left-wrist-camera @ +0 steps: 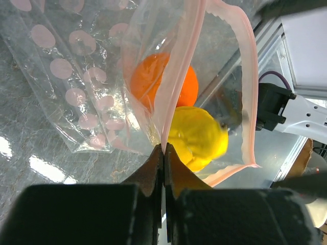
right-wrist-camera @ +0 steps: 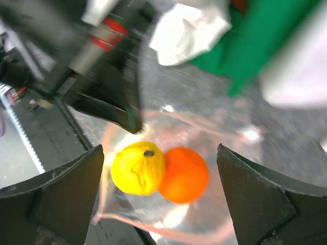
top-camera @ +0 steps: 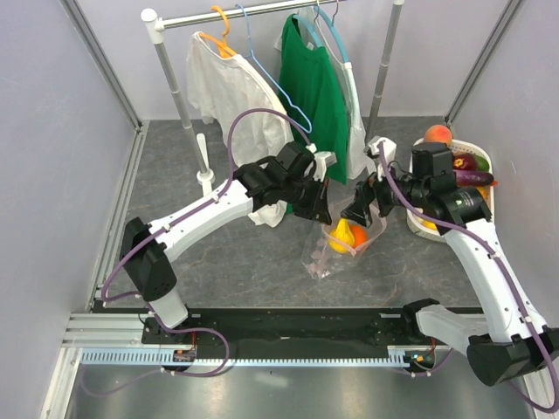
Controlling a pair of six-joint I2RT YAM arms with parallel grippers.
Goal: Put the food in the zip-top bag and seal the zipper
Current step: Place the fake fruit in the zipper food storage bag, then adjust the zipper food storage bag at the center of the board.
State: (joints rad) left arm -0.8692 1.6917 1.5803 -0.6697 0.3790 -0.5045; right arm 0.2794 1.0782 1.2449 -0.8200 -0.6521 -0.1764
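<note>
The zip-top bag [left-wrist-camera: 92,97], clear with pink dots, sits mid-table between the arms. It holds 2 pieces: a yellow fruit [left-wrist-camera: 196,138] and an orange fruit [left-wrist-camera: 143,81]. The left gripper [left-wrist-camera: 163,152] is clamped on the pink zipper [left-wrist-camera: 247,92] at the bag's open mouth. The right gripper [right-wrist-camera: 159,153] is spread wide above the bag. Other food [top-camera: 438,134] fills the white basket [top-camera: 486,166] at far right.

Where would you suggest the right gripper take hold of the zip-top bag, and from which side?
On the free pink zipper strip opposite the left gripper, which pinches the near strip. Come from above: the zip-top bag is held mouth-up and gaping, so that strip stands as a thin edge the open right gripper could straddle.
</note>
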